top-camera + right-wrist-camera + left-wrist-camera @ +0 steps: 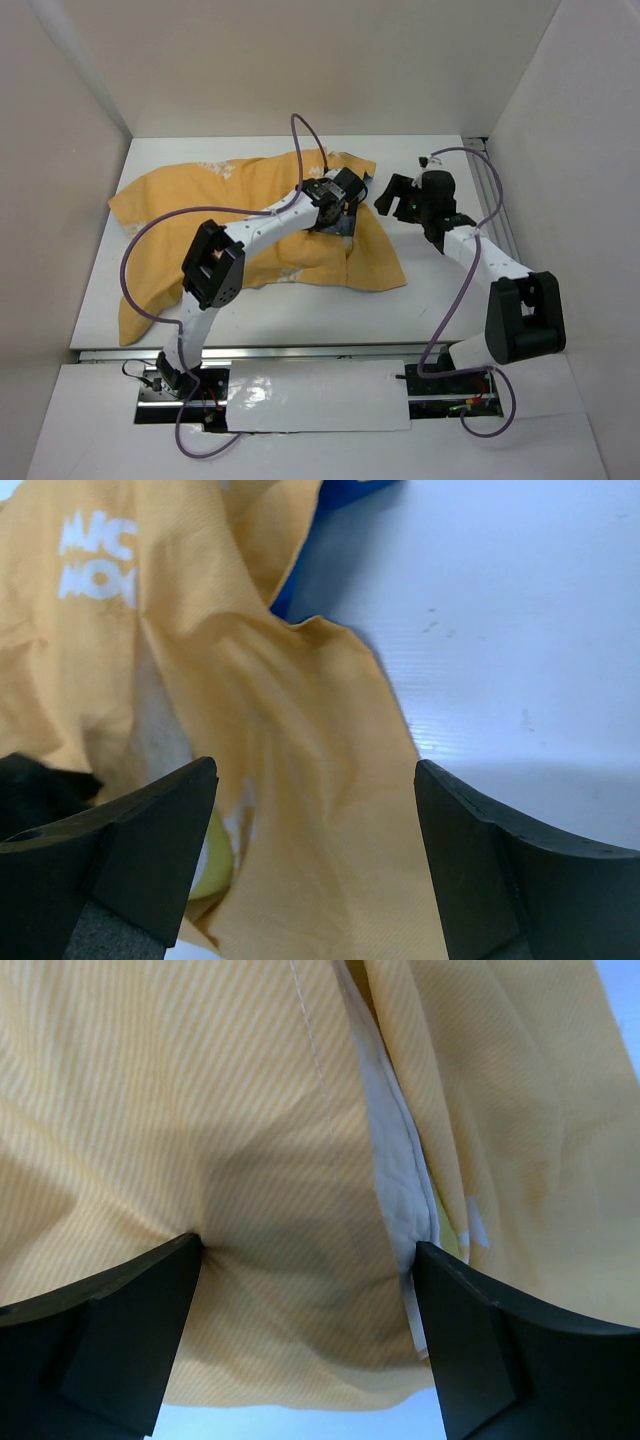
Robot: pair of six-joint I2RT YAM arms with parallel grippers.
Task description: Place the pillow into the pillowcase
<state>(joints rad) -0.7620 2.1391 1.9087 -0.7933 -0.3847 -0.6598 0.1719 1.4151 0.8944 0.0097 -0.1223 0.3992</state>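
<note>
The mustard-orange pillowcase (250, 215) lies spread over the left and middle of the table. Its white lettering (95, 555) and blue inner face (300, 580) show in the right wrist view. The pillow is almost wholly inside it: only a white quilted strip (400, 1180) shows in a gap of the cloth, and a yellow spot (215, 865) at the opening. My left gripper (345, 205) (307, 1245) is open wide, fingers pressed down on the orange cloth near the right end. My right gripper (392, 195) (315, 768) is open above the pillowcase's right edge, holding nothing.
White walls close in the table (440, 300) on the left, back and right. Bare table surface (500, 630) lies to the right of the cloth. The left arm's purple cable (135, 270) loops over the cloth's left part.
</note>
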